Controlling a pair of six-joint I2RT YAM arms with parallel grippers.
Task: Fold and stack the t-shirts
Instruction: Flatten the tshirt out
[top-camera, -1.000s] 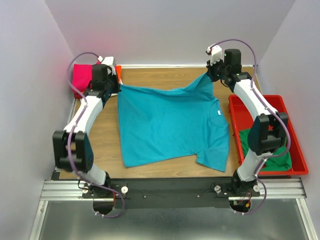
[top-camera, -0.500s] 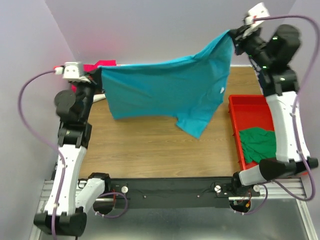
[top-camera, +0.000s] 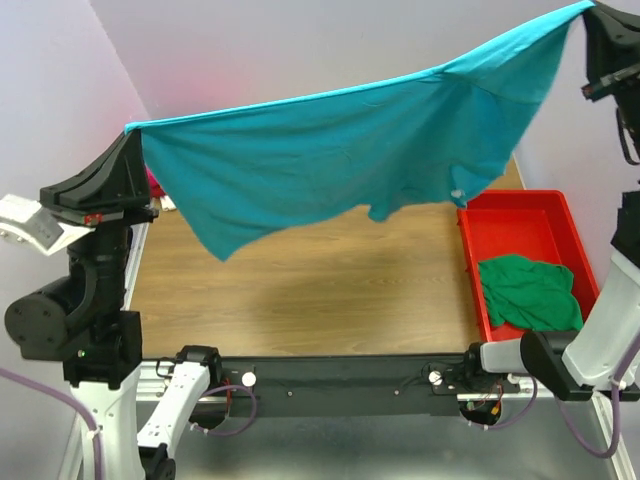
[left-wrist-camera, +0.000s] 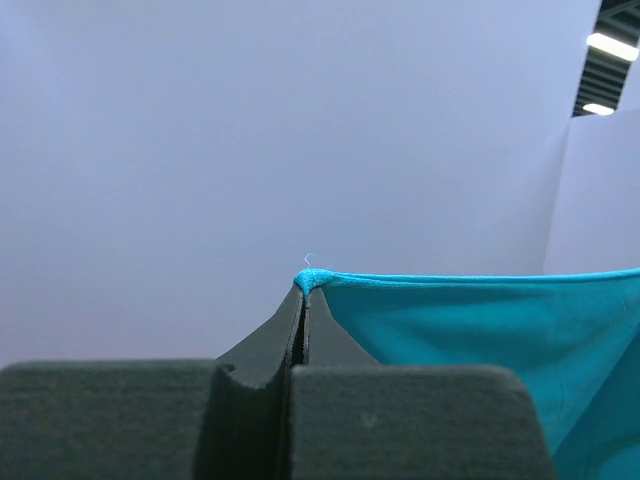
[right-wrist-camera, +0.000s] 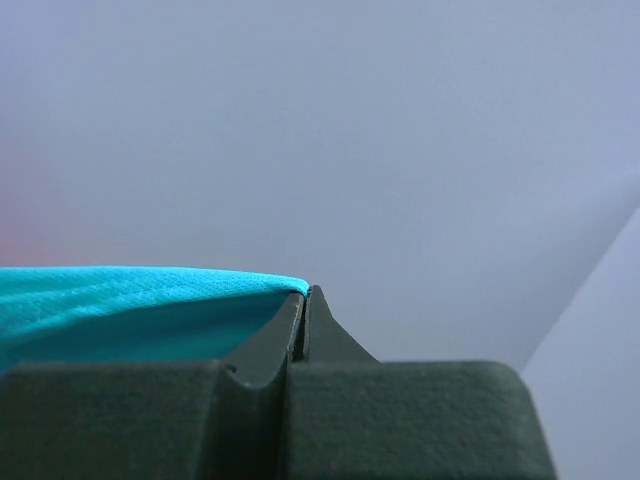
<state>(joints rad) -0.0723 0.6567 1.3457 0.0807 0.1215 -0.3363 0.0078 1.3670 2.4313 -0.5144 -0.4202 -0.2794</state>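
The teal t-shirt (top-camera: 340, 150) hangs stretched in the air high above the table, its white neck label (top-camera: 456, 194) near the lower right edge. My left gripper (top-camera: 131, 131) is shut on its left corner; the pinched hem shows at the fingertips in the left wrist view (left-wrist-camera: 312, 280). My right gripper (top-camera: 590, 8) is shut on its right corner at the top right, with cloth (right-wrist-camera: 120, 300) beside the closed fingers. A green t-shirt (top-camera: 528, 291) lies crumpled in the red tray (top-camera: 520, 212). A magenta shirt (top-camera: 154, 184) is almost hidden behind the left arm.
The wooden table (top-camera: 300, 290) lies below the hanging shirt. The red tray stands at the right edge. Purple-grey walls close in on the left, back and right. A metal rail (top-camera: 330, 375) runs along the near edge.
Both arms have risen from the table, lifting the teal shirt from flat on the wood to fully hanging in the air, and spread it wider.
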